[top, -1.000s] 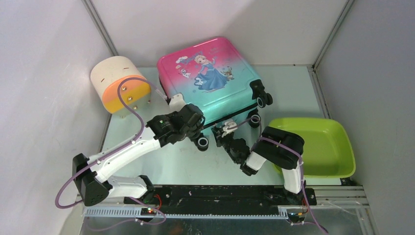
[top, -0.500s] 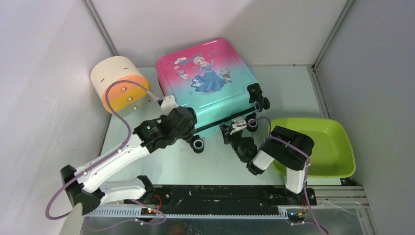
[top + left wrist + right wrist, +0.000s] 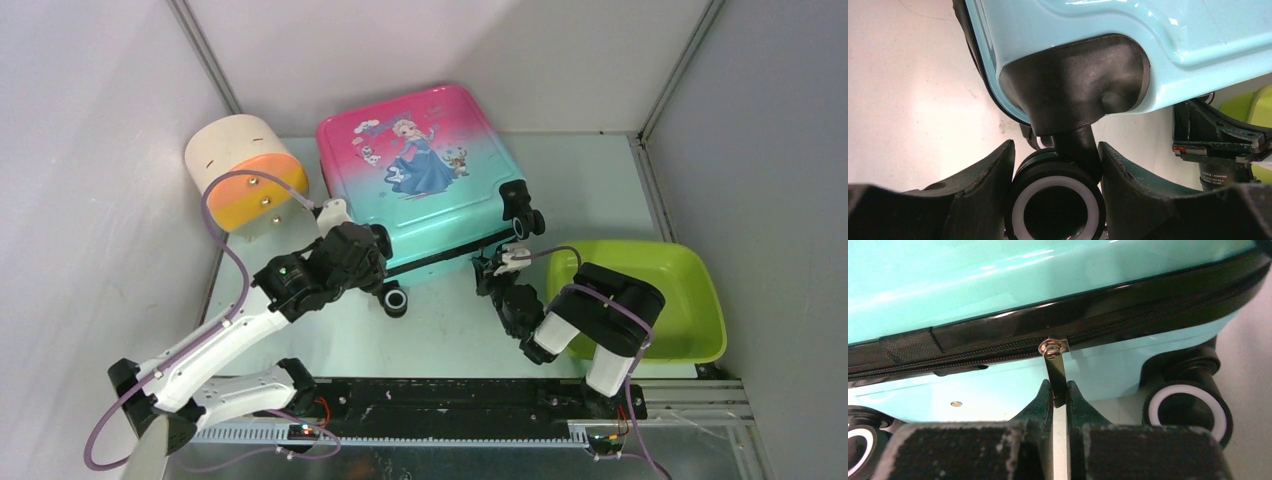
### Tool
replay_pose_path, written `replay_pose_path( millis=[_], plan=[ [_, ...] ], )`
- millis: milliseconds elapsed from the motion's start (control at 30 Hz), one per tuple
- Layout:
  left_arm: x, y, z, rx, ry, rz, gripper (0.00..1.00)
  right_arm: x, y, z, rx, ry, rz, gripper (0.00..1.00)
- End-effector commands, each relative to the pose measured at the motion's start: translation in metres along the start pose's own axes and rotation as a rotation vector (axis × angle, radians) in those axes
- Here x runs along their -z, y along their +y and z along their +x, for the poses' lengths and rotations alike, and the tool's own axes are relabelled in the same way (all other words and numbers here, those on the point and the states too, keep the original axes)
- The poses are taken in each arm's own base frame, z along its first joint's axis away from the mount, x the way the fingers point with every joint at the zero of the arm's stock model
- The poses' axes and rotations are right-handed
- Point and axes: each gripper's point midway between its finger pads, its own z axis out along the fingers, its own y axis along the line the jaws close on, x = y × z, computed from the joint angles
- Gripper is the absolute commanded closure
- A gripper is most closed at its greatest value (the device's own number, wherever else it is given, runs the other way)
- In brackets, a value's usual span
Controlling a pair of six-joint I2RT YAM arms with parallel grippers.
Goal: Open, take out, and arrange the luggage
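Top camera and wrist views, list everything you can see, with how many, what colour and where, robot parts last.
luggage: one, pink-to-teal, back centre of table, lying flat
cylinder: one, cream and orange, back left, beside the luggage
tub: one, lime green, right side
zipper pull: one, metal, luggage's near edge
wheels: at least three, black with white rings, luggage's near-left corner and right end
table: one, pale green, under everything
left gripper: one, black, clamped on a wheel
right gripper: one, black, shut on the zipper pull

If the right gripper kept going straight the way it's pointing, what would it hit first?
The luggage. The right gripper, shut on the zipper pull, points at the black zipper band just ahead.
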Motion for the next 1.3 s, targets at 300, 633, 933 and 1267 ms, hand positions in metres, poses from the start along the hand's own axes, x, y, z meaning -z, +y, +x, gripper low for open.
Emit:
replay_pose_path(
  millis=[300, 633, 933, 1267],
  plan=[
    [0.018, 0.021, -0.043, 0.066, -0.139, 0.007, 1.00, 0.009, -0.042, -0.036, -0.204, -0.117, 0.142, 1.00],
    [0.009, 0.038, -0.047, 0.047, -0.136, -0.043, 1.00, 0.013, -0.051, -0.053, -0.282, -0.142, 0.094, 1.00],
    [0.007, 0.063, -0.061, 0.033, -0.164, -0.129, 1.00, 0.017, -0.061, -0.058, -0.315, -0.150, 0.090, 1.00],
    [0.005, 0.080, -0.070, 0.003, -0.175, -0.171, 1.00, 0.020, -0.074, -0.068, -0.287, -0.154, 0.107, 1.00]
  ],
)
